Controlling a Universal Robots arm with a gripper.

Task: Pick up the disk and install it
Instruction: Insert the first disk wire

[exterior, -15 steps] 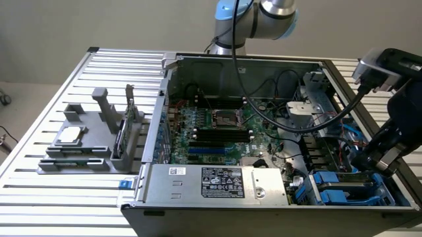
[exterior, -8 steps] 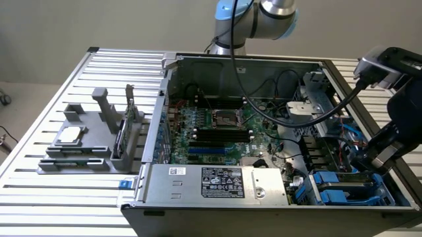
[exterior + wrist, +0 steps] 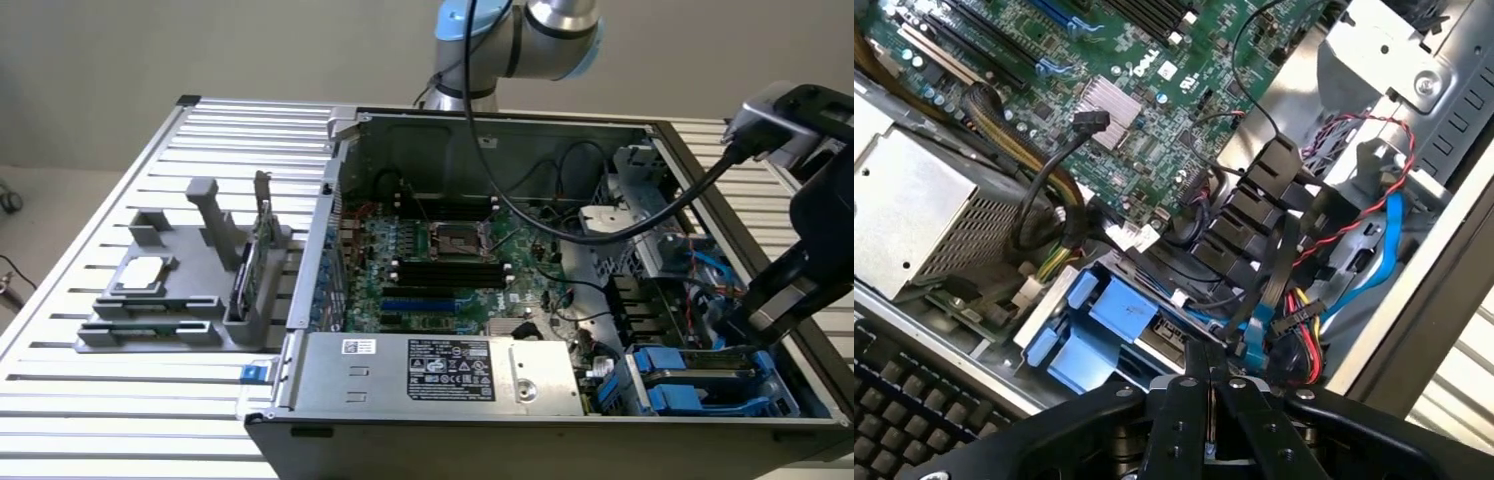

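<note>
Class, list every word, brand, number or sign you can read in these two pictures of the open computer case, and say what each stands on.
Black label on the power supply: print and symbols, too small to read.
White sticker beside it: too small to read.
White square on the motherboard: mark too blurred to read.
White print on the motherboard: the Dell logo.
Nothing else is legible.
</note>
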